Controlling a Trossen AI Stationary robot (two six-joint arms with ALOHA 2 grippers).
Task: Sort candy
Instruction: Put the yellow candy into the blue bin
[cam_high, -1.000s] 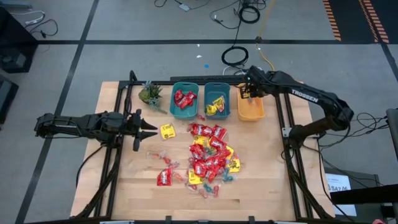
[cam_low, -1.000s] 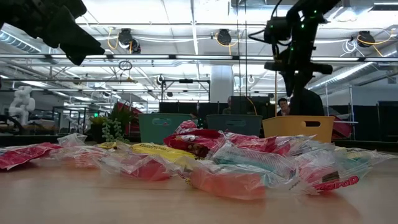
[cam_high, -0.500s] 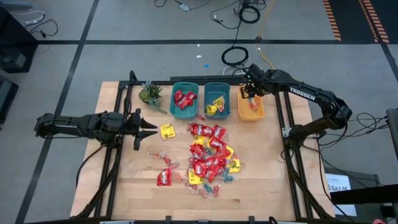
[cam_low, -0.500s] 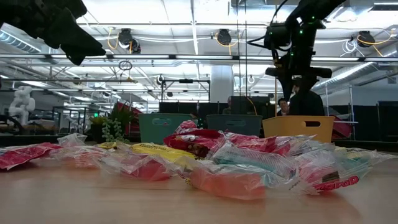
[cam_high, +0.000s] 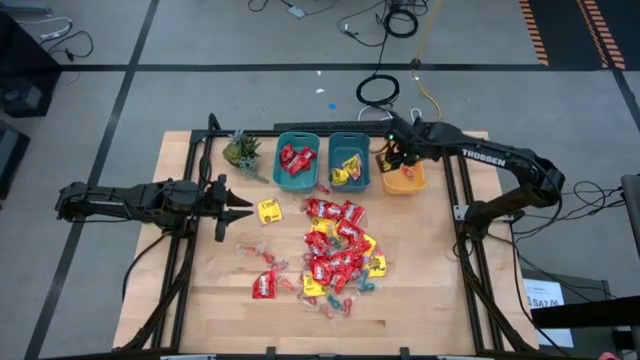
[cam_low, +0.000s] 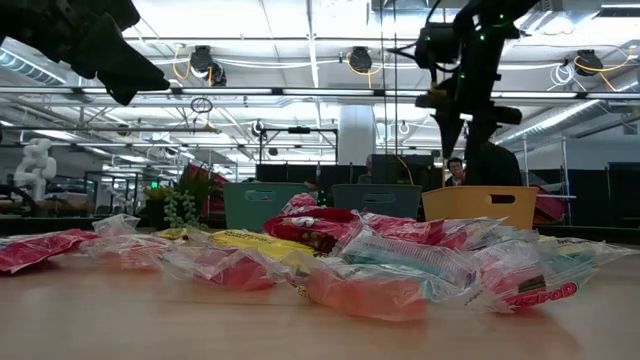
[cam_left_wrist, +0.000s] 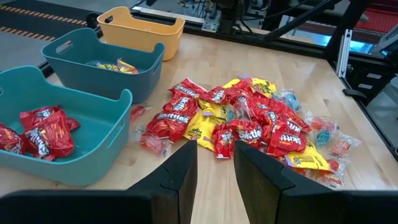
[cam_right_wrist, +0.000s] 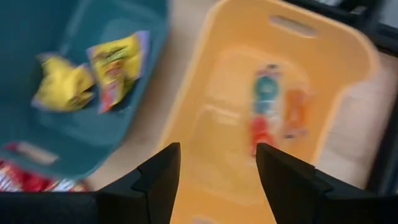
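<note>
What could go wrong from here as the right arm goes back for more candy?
1. The candy pile is tightly overlapped, red packets on yellow ones, so the right tool, empty and open over the orange bin, could lift two kinds at once.
2. The small twist-wrapped pieces lie flat on the table and may slip from the fingers.
3. The left tool hovers beside a yellow packet; both arms reaching in could collide.

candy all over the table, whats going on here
A two-armed robot is sorting candy into three bins. The right gripper hangs open and empty over the orange bin, which holds a few small twist-wrapped pieces. The left gripper waits open beside the pile. Most of the candy is still loose on the table.
</note>
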